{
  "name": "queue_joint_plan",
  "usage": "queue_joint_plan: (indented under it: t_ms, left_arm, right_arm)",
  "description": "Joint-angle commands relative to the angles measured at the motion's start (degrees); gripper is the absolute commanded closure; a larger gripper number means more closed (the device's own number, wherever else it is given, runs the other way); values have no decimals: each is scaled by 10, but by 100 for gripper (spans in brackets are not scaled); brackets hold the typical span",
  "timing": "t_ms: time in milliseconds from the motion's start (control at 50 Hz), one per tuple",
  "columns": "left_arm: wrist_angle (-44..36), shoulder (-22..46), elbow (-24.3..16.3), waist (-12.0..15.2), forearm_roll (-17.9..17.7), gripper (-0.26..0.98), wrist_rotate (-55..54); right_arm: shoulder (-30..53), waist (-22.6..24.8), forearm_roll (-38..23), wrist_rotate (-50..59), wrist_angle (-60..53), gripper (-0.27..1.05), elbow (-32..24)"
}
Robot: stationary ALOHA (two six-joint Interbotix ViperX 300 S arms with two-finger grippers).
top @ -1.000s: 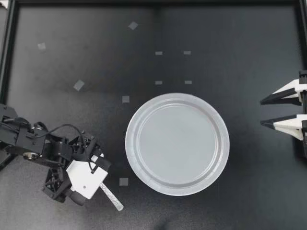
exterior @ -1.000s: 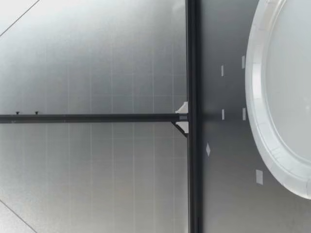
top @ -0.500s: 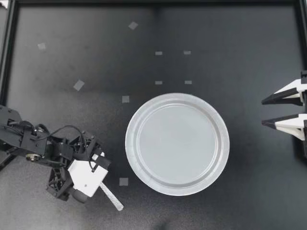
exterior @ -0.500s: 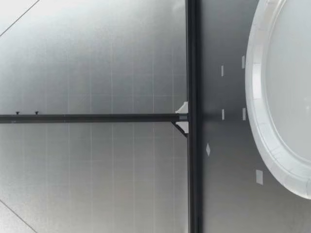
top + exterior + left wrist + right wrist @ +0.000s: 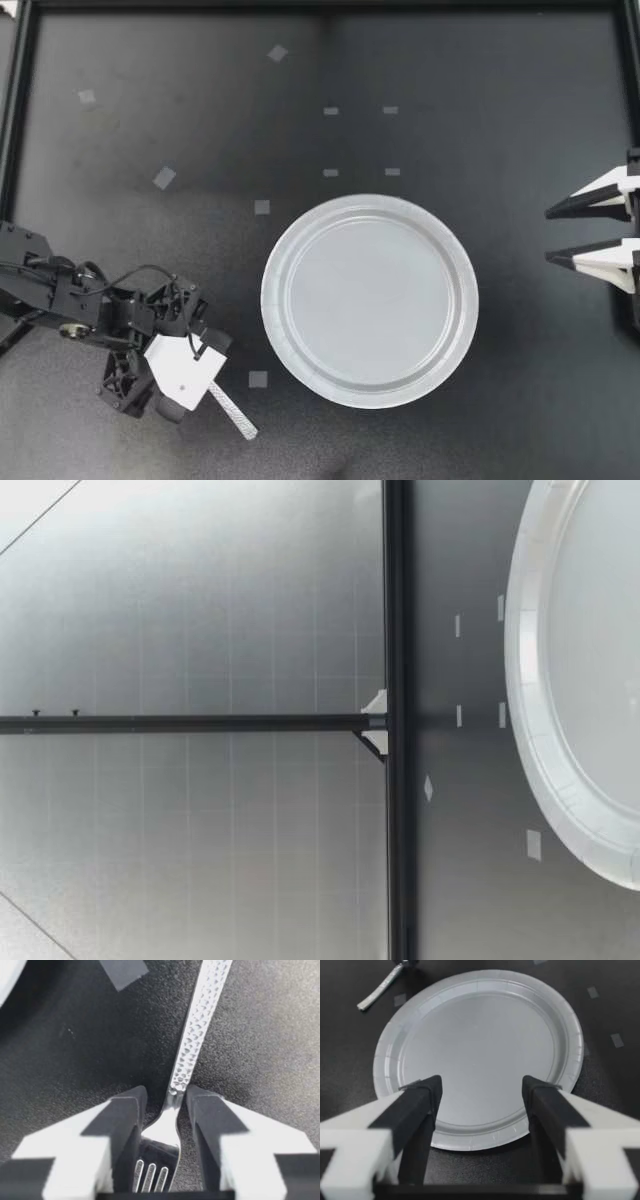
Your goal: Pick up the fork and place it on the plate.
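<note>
**Top view.** Left hand (image 5: 205, 388) low over the desk (image 5: 480, 100) at the lower left of the view, set over the fork (image 5: 234, 414). Only the textured handle showing there, slanting out from under the hand. Fork lying on the desk just beside the plate (image 5: 272, 300) but clear of its rim, with a square of tape (image 5: 258, 379) between the two. Plate round and pale grey, a little right of the desk's middle. Right hand (image 5: 546, 235) at the right edge, well apart from the plate, fingers spread wide and holding nothing.

**Left wrist view.** Fingers narrowly parted astride the fork's neck, tines lying back between them, handle running ahead over the desk. One finger right against or just beside the neck, a dark gap between the other finger and the metal. Not pinched from both sides, so not yet gripped.

**Right wrist view.** Plate straight ahead of the wide-spread fingers, fork handle beyond its far rim.

**Low view.** Part of the plate's rim (image 5: 525, 680) and several tape squares on the desk.
</note>
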Motion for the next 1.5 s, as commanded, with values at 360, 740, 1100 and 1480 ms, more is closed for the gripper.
queue_joint_plan:
  t_ms: [360, 740, 1100, 1480]
  left_arm:
    - [8, -18, -14, -1, -1, 52, 5]
    - [-4, -105, -72, 2, -1, 70, -30]
    - [-234, -144, -63, 45, -8, 70, -279]
    - [-558, -123, -4, 52, -30, 70, -776]
  right_arm:
    - [1, -3, 2, 3, -6, 18, -4]
    - [18, -3, 0, 5, -36, 23, -18]
    - [108, -2, -21, -79, -43, 24, -115]
    - [125, -18, -174, -321, -152, 10, -114]
